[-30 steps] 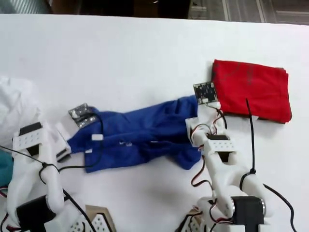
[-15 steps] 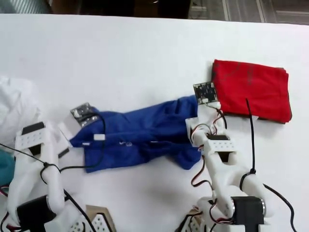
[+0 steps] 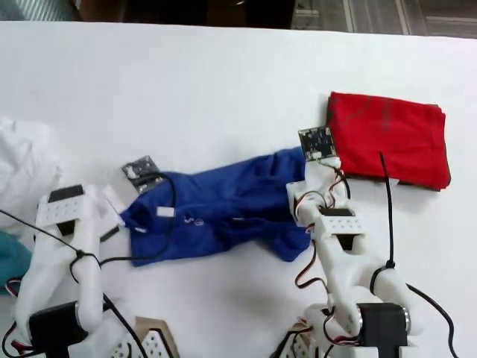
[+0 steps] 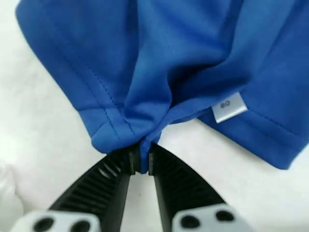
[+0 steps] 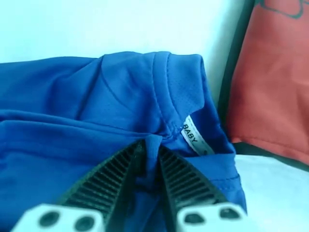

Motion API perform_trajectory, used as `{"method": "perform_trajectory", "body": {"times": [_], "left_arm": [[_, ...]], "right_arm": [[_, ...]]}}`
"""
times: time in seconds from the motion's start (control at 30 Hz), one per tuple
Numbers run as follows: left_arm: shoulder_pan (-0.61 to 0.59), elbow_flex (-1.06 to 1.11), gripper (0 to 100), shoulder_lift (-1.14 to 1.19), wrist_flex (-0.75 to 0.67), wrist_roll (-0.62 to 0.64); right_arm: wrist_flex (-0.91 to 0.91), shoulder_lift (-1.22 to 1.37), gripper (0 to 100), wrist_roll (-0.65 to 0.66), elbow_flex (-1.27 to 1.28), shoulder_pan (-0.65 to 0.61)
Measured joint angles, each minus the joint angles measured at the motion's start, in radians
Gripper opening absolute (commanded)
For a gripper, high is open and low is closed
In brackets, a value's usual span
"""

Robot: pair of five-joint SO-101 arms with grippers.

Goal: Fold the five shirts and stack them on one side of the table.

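A blue shirt (image 3: 223, 205) lies stretched across the middle of the white table (image 3: 209, 82). My left gripper (image 3: 128, 218) is shut on the blue shirt's hem at its left end; in the left wrist view the black fingers (image 4: 113, 181) pinch a bunched fold of blue shirt (image 4: 159, 67). My right gripper (image 3: 302, 195) is shut on the shirt's right end, and the right wrist view has its fingers (image 5: 116, 176) clamped on blue shirt (image 5: 96, 106) cloth near the collar label. A folded red shirt (image 3: 391, 138) lies at the right, also seen as red shirt (image 5: 273, 77) beside the collar.
White cloth (image 3: 22, 160) is heaped at the table's left edge, with a bit of teal cloth (image 3: 9, 257) below it. Cables run from both arms across the near part of the table. The far strip of the table is bare white.
My left gripper has moved to the right with the shirt's hem in it, bunching the left end of the blue shirt inward. The right arm has not moved.
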Motion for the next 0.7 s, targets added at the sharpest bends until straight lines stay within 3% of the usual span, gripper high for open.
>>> {"method": "perform_trajectory", "body": {"times": [0.1,0.4,0.53,0.7], "left_arm": [[0.002,0.0,15,0.0,0.006,-0.015],[0.002,0.0,15,0.0,0.006,-0.021],[0.002,0.0,2,0.0,0.006,-0.021],[0.002,0.0,3,0.0,0.006,-0.021]], "right_arm": [[0.0,0.0,2.1,0.0,0.0,0.0],[0.0,0.0,2.1,0.0,0.0,0.0],[0.0,0.0,2.1,0.0,0.0,0.0],[0.0,0.0,2.1,0.0,0.0,0.0]]}}
